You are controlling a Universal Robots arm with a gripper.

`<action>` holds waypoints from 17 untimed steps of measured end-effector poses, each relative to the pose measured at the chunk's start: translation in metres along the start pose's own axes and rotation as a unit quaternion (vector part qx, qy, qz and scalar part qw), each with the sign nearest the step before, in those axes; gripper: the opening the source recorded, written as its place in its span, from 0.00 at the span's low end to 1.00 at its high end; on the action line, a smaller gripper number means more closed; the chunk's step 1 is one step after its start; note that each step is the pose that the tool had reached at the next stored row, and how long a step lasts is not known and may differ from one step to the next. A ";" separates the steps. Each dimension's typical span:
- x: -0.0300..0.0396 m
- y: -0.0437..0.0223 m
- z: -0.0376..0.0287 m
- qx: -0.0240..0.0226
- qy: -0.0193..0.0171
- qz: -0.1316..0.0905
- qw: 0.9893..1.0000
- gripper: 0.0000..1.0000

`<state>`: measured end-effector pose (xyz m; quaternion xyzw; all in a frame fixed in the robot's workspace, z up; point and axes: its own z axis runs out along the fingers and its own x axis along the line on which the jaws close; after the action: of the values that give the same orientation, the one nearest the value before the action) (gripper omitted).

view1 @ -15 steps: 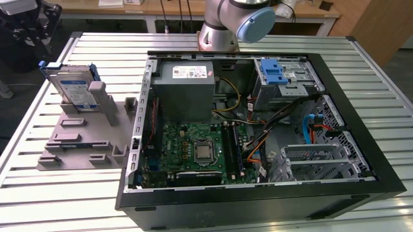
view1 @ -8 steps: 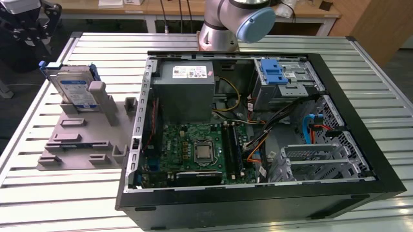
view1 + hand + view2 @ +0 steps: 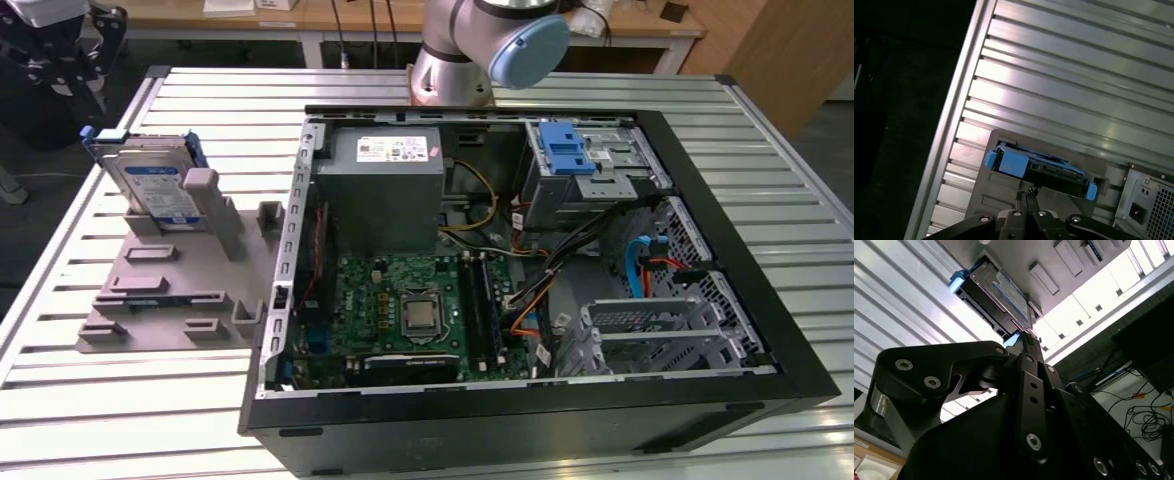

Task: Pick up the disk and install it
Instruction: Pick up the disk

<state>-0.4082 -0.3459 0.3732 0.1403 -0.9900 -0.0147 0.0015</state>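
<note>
We see one disk [image 3: 150, 185] upright in one grey holder [image 3: 160, 300], beside one open computer case [image 3: 534, 420]. One gripper [image 3: 1027, 191] hovers near it, closed and empty.

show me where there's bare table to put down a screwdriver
Bare slatted table lies in front of the grey fixture, at the exterior view's left of the computer case; another strip runs between fixture and far edge. Crowded: the case interior, full of cables, and the fixture, holding the disk upright.
</note>
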 end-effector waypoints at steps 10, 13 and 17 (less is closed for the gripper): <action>0.0000 0.0000 0.0000 0.000 0.001 -0.038 0.999 0.11; 0.0000 0.0000 0.0000 0.000 0.001 -0.049 0.999 0.11; 0.0000 0.0000 0.0000 0.000 0.002 -0.062 0.998 0.11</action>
<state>-0.4082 -0.3458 0.3732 0.2016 -0.9794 -0.0146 0.0024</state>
